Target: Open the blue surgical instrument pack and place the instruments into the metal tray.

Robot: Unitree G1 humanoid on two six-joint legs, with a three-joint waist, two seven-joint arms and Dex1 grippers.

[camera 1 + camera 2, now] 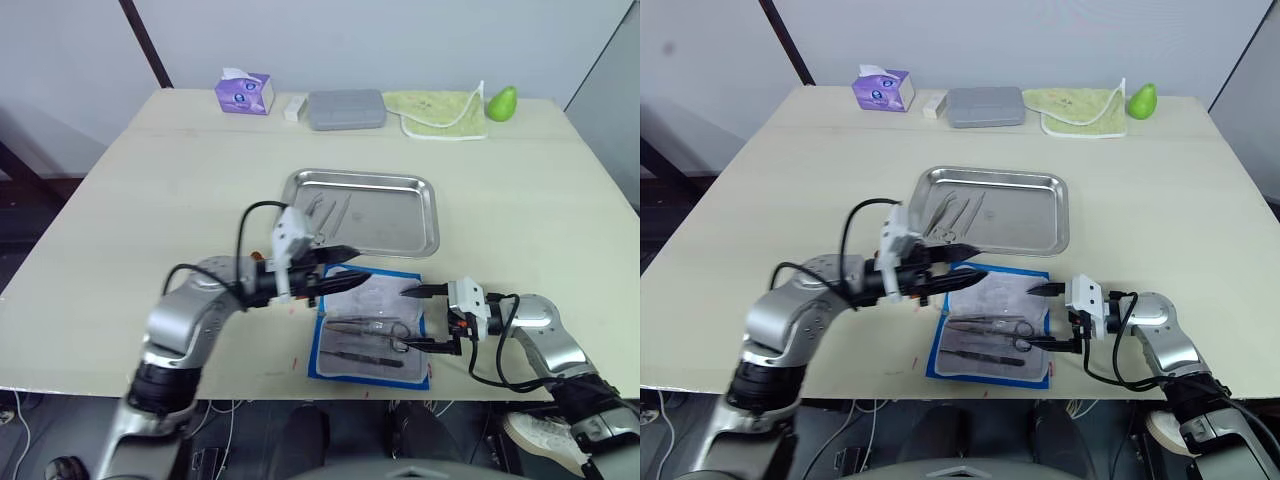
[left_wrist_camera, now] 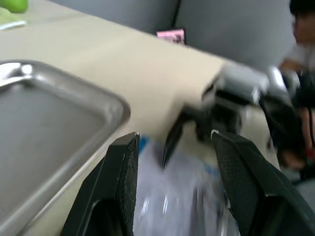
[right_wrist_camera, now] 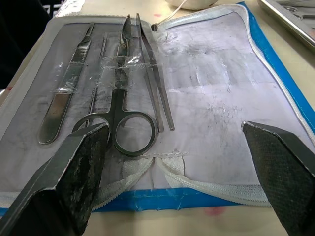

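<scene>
Pack (image 1: pixel 370 335) is unzipped and lies flat at the near table edge, just in front of the tray (image 1: pixel 425 215); lining up; some instruments (image 1: pixel 328 212) already lie in the tray's left part; scissors (image 3: pixel 125 118), tweezers (image 3: pixel 153 86) and two flat tools remain under the pack's clear straps; so roughly partway, judging by the count; left gripper (image 1: pixel 345 268) hovers over the pack's far-left corner, fingers apart, empty; right gripper (image 1: pixel 425 318) sits at the pack's right edge, spread wide, empty; next: pull remaining tools.
</scene>
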